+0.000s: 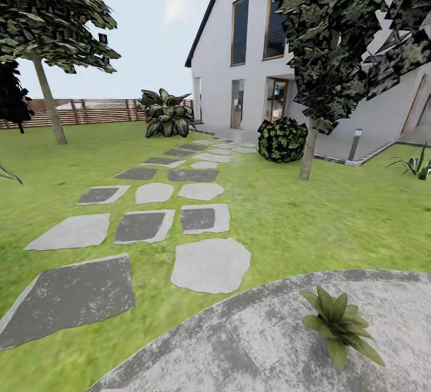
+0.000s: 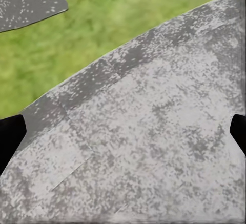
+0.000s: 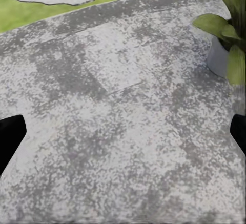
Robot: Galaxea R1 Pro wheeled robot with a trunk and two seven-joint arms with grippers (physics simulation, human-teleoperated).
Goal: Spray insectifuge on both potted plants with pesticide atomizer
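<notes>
One potted plant (image 1: 339, 324) sits on the stone patio (image 1: 251, 344) beside lawn (image 1: 311, 224).

Patio (image 1: 257, 338): mottled grey stone, matt, rough and speckled; stepping stones (image 1: 209, 265): flat stone slabs, pale or dark grey, matt. Lawn (image 1: 311, 224): matt green grass; potted plant (image 1: 338, 322): smooth green leaves in a plain grey pot (image 3: 219, 60). Fence (image 1: 90, 111): brown slatted wood; house wall (image 1: 215, 51): smooth white, with glossy dark window glass (image 1: 240, 30).
</notes>
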